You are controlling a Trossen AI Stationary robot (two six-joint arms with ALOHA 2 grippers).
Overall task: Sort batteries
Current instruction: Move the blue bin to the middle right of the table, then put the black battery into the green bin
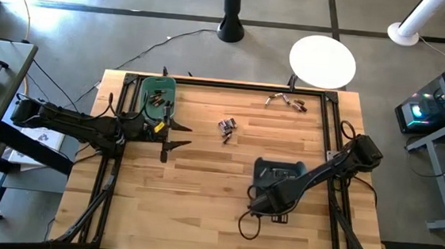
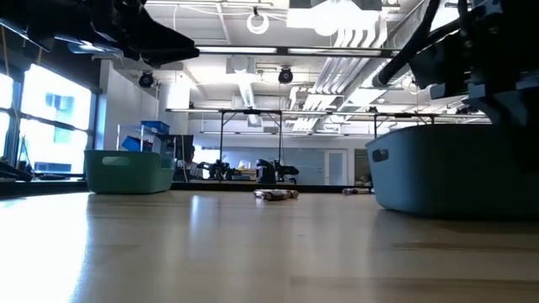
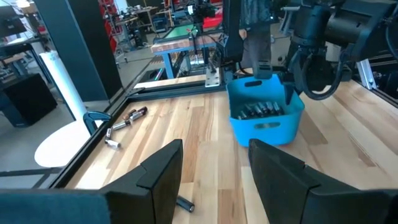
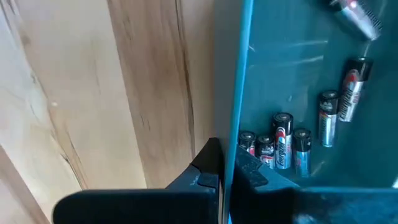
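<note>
right gripper point(image 4: 222, 171) clenched on the teal bin's point(image 1: 269, 173) wall; left gripper point(image 1: 175, 134) released at nine o'clock. next: likely let go of bin, move to loose batteries point(image 1: 226, 126).

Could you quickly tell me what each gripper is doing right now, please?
Left gripper: open, holding nothing, beside the green bin.
Right gripper: shut on the wall of the blue bin, one finger on each side.

our arms point(image 1: 71, 121): matte black, jointed tubes | our fingers point(image 3: 163, 167): flat, dark, angular wedges | our cables point(image 1: 248, 222): black loops beside right wrist
</note>
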